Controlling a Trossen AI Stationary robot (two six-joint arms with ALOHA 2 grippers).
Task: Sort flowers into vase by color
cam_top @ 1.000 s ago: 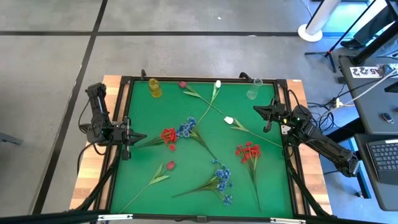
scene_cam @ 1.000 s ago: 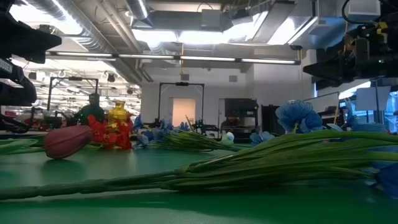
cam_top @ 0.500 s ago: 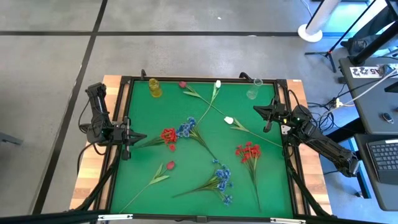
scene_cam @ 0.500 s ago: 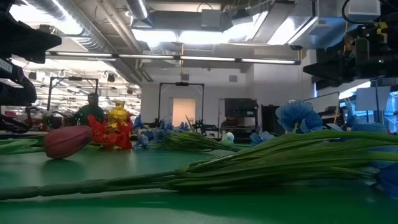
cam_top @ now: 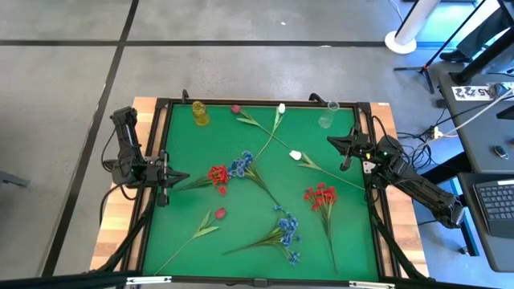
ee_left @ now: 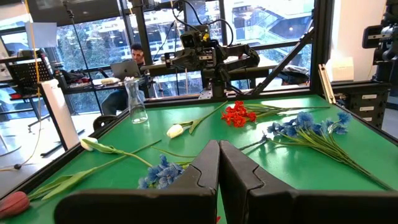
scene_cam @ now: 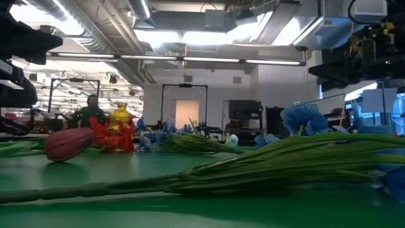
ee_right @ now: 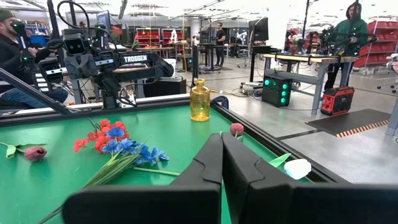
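Eight flowers (cam_top: 259, 175) lie scattered flat across the green table (cam_top: 353, 241), none in the yellow vase (cam_top: 199, 113) or clear vase (cam_top: 326, 118). They look light and floppy, with crushable blossoms, so the thin stem is probably the place to pinch. Left gripper (cam_top: 166, 178) and right gripper (cam_top: 348, 148) wait clenched and empty at opposite table edges.

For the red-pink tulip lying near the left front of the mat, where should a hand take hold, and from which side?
Grip the red-pink tulip by its bare green stem, just below the leaf, not the bud. It lies flat and diagonal with nothing across it, so coming straight down with fingers spanning the stem looks best. The left hand is probably nearer; the right hand is across the mat.
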